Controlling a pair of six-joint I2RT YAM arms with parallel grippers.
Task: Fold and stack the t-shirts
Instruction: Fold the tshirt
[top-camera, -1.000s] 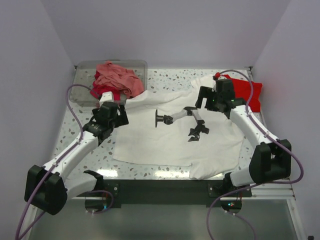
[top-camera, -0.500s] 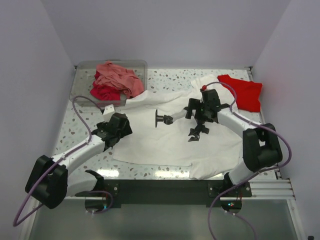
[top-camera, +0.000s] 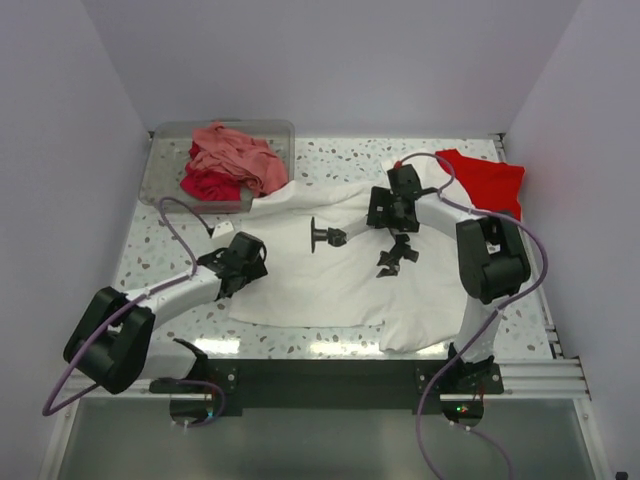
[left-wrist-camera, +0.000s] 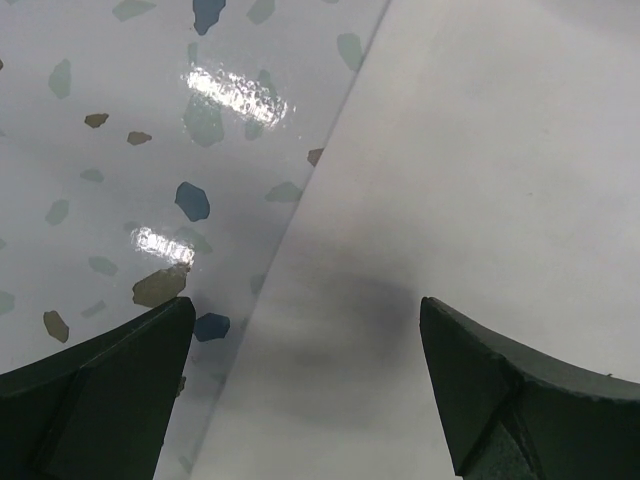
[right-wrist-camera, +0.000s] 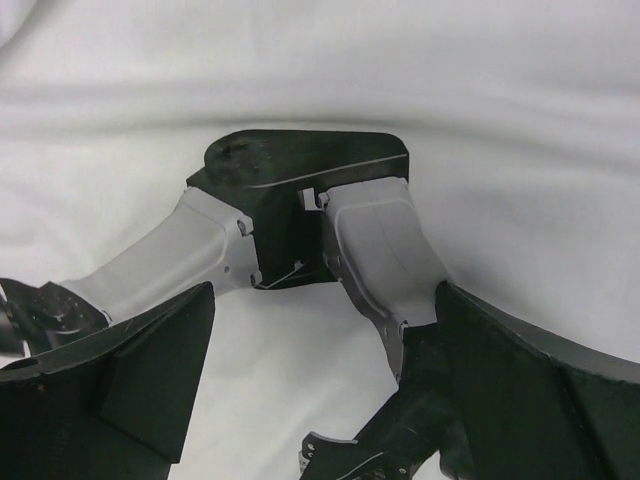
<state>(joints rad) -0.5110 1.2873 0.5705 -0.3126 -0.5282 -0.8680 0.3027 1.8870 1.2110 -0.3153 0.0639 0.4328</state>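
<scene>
On the speckled table, both jaws gape empty: left gripper over the white t-shirt's left edge, right gripper above the robot arm printed on the shirt.

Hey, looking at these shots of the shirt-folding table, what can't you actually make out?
- Top view: the crimson cloth t-shirt is mostly buried under the salmon-pink cloth t-shirt in the clear plastic bin.
- Right wrist view: the black-and-grey robot arm print on the white t-shirt has its lower end cut off by the frame edge and the open right gripper.
- Left wrist view: whether the open left gripper touches the flat white cloth t-shirt; too close to tell.
</scene>
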